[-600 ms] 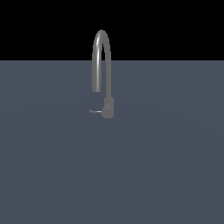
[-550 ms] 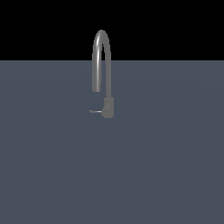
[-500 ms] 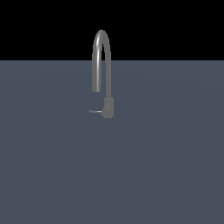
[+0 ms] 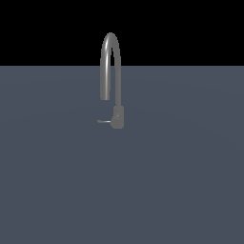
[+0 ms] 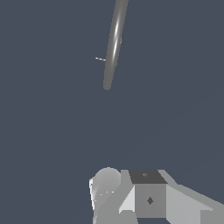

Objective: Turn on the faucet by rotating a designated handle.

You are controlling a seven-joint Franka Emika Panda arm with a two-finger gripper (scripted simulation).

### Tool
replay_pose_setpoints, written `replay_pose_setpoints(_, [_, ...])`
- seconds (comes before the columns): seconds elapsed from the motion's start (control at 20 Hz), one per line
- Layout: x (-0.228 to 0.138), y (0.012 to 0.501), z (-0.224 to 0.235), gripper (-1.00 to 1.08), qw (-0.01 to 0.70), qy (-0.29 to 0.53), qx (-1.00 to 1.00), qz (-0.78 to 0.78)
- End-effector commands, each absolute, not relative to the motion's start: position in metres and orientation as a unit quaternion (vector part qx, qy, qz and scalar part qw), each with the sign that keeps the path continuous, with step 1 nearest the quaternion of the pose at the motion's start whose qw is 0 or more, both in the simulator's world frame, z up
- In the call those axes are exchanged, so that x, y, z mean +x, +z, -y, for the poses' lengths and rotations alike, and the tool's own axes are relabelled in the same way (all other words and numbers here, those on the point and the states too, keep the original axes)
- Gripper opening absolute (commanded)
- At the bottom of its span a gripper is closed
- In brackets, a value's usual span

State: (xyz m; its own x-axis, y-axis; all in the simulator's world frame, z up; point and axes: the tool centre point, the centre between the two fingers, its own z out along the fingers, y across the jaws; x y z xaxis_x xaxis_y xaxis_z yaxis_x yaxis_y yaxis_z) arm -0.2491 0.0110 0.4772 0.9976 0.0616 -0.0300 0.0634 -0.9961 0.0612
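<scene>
The faucet (image 4: 111, 66) stands upright in the middle of the exterior view, a grey gooseneck spout over a short dark body (image 4: 117, 117). Its handle (image 4: 104, 121) is a thin light rod sticking out of the body toward the exterior view's left. In the wrist view the faucet (image 5: 113, 43) appears from above as a long shiny bar, with the handle (image 5: 100, 58) a small sliver beside it. My gripper (image 5: 127, 183) shows only in the wrist view, well away from the faucet. Its fingers (image 5: 105, 186) sit together with no gap and hold nothing.
A flat dark blue-grey floor (image 4: 181, 181) spreads all around the faucet, below a black background. The arm does not appear in the exterior view.
</scene>
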Motion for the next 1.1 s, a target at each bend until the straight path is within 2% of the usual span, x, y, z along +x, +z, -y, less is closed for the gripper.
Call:
replay_pose_setpoints(0.0, [-0.24,0.471,-0.015,-1.0,0.054,-0.016,0.997,-0.056])
replay_pose_setpoints(1.05, [-0.153,0.38,-0.07,-1.0,0.325,-0.031,0.882,-0.34])
